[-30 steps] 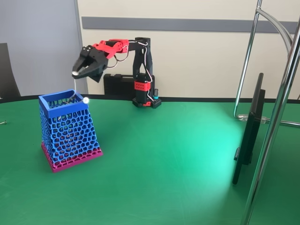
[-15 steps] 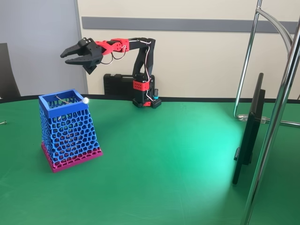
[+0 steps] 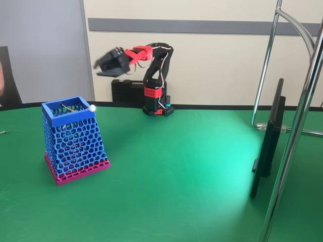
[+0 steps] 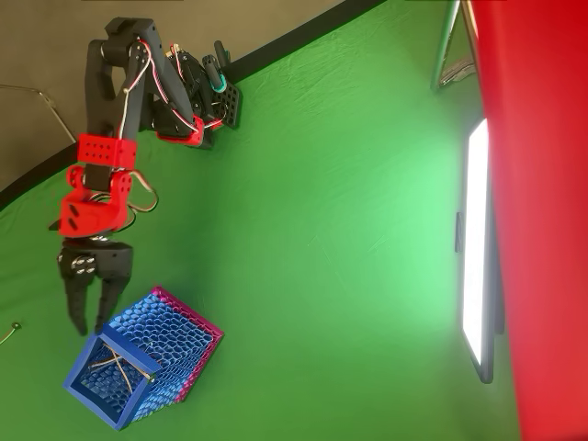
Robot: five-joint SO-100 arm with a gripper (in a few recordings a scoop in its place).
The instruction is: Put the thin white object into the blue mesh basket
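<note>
Green table [image 3: 192, 166], thin white object [image 4: 118, 361] inside blue mesh basket [image 3: 56, 119] (partly hidden), tool [image 4: 91, 317] blurred

Arm [image 4: 106, 83]: black links with red printed joint blocks, slim build.
Base [image 3: 157, 109]: black block at the far edge of the counter [image 3: 176, 171], with a small teal-topped part beside it.
Lower joint [image 3: 150, 92]: red housing dotted with small dark holes.
Wrist block [image 4: 90, 209]: red, boxy, with round holes on its face.
Cables [image 4: 138, 64]: thin white and red wires looping along the black links; a pale loop hangs beside the wrist.
Claw [image 4: 90, 317]: black, two tapered pointed fingers [image 4: 75, 308] with a gap between them.
Claw body [image 4: 92, 262]: black, with small silver screw heads.
</note>
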